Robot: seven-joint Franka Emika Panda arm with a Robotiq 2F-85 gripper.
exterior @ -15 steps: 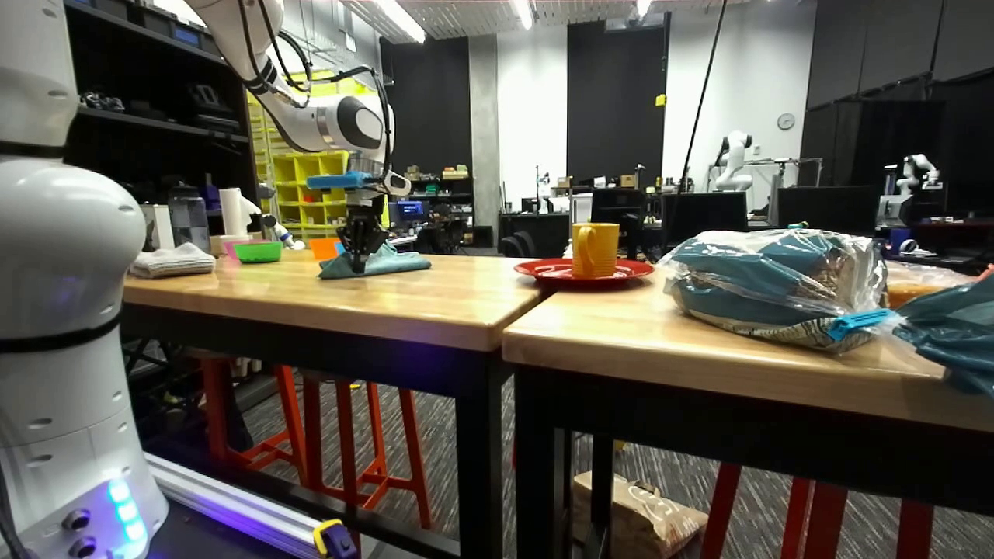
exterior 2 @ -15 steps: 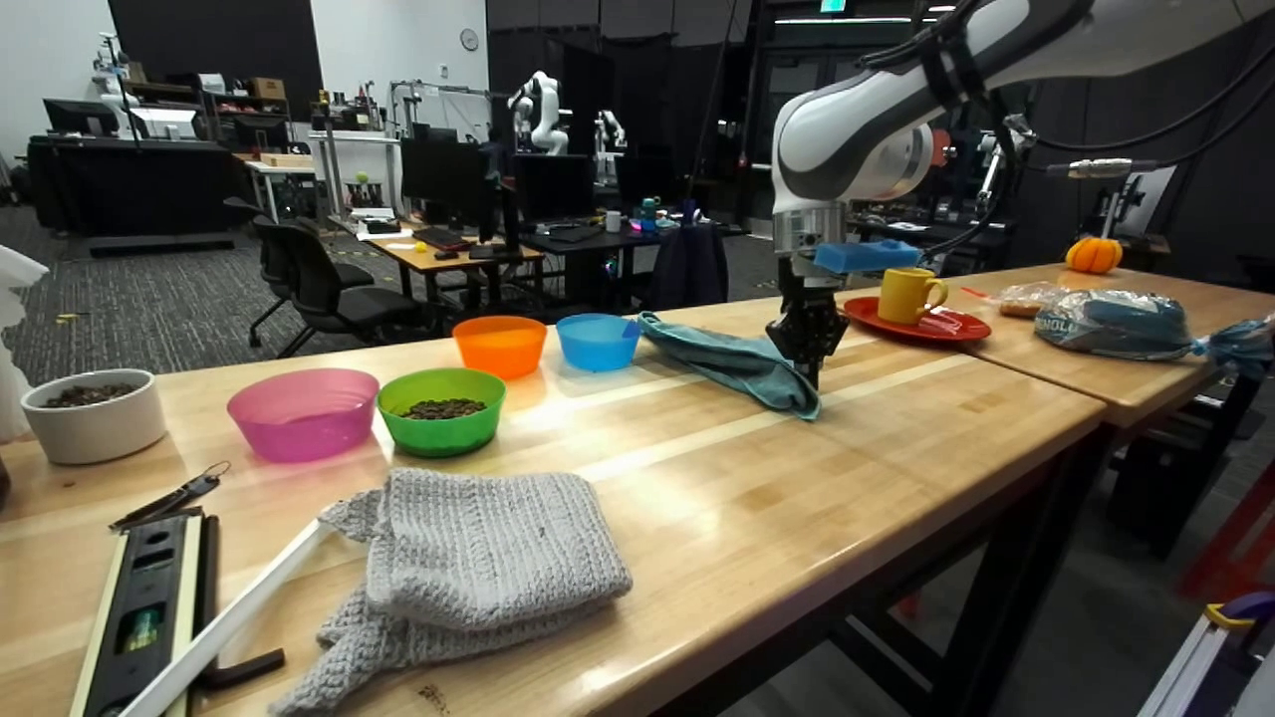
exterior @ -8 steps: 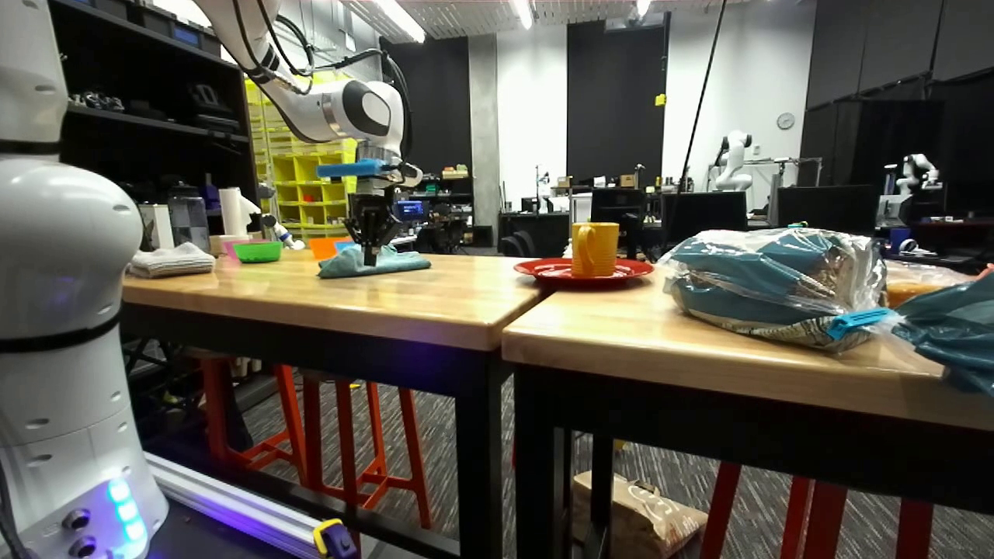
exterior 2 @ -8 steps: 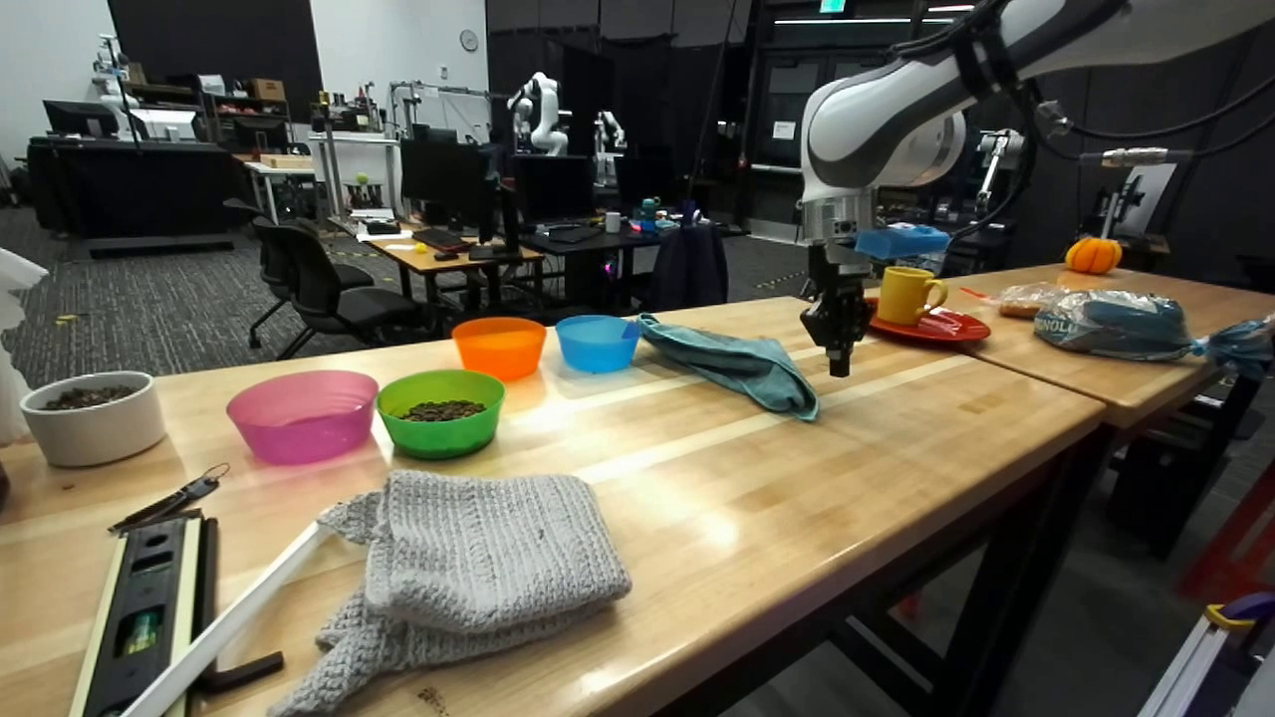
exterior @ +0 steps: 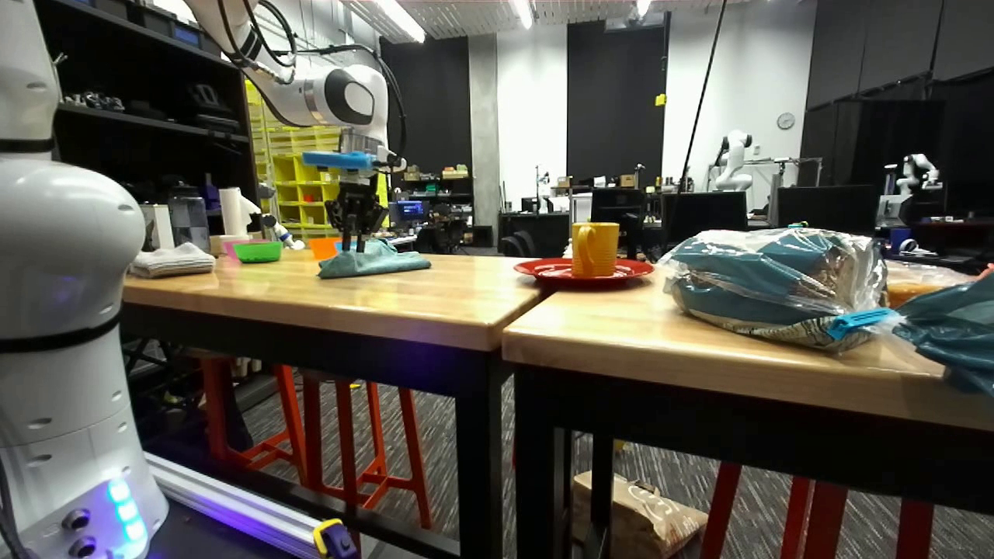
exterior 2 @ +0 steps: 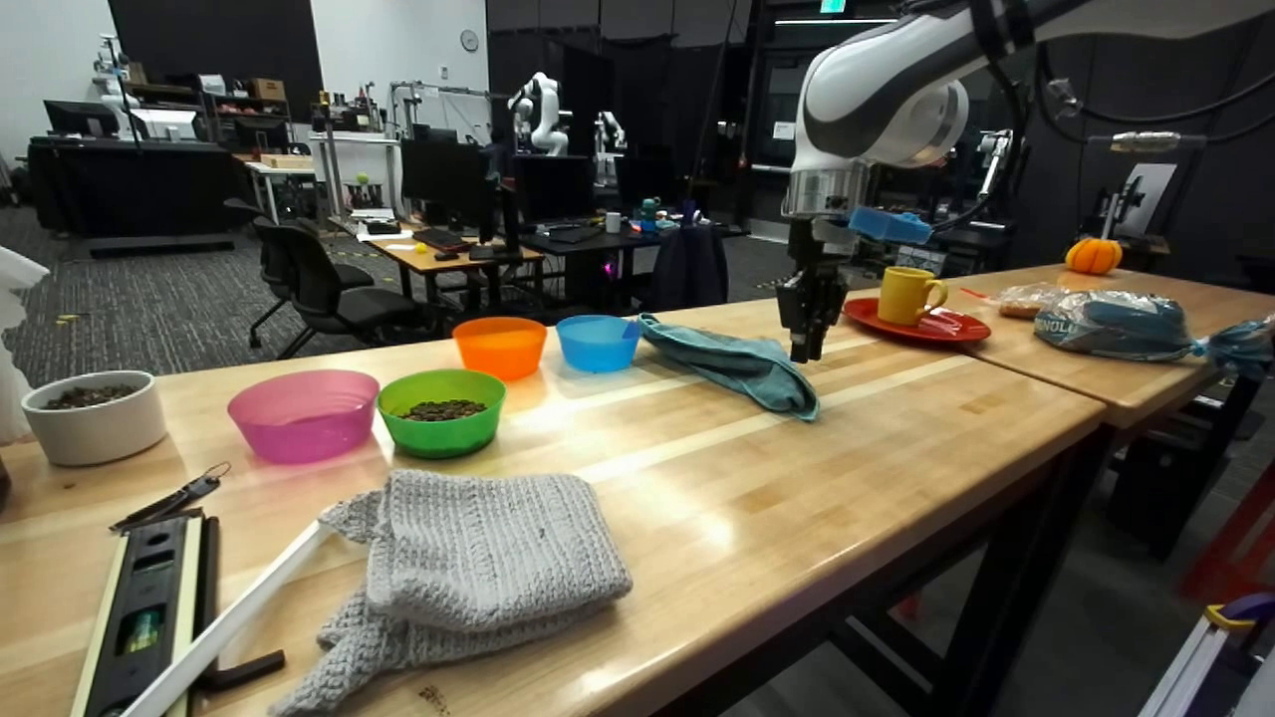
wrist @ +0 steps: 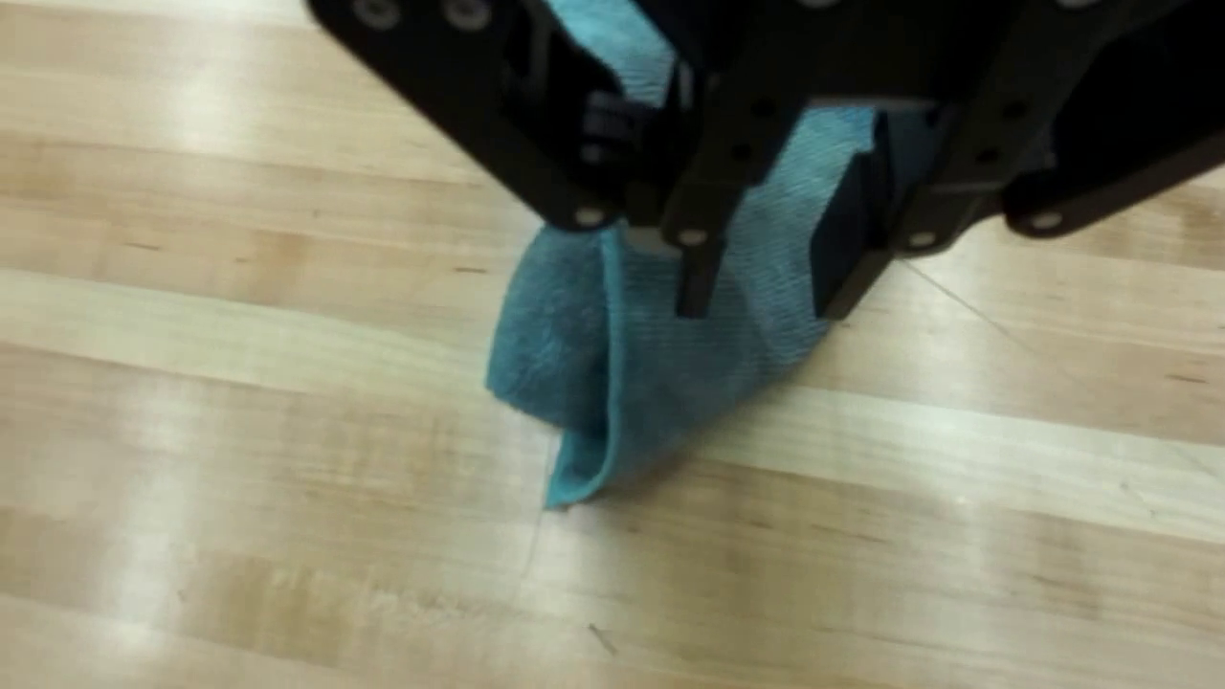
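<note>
The cloth (wrist: 689, 373) lies folded on the desk (exterior 2: 737, 478), one end just beside the blue bowl (exterior 2: 598, 349) and its loose, layered end pointing away from that bowl. The fingers (wrist: 701, 285) stand parted partway over the end farther from the blue bowl and hold nothing; whether a tip touches the fabric cannot be told. Handling, as judged: light, soft and limp, not fragile, with a textured surface that should give good friction. Expect sagging from any single hold. Preferred grip: pinch the fold on the side away from the blue bowl, slightly inward of the loose corner, and take all layers together, as a thin edge pinched alone may slide free or let the folds come apart
</note>
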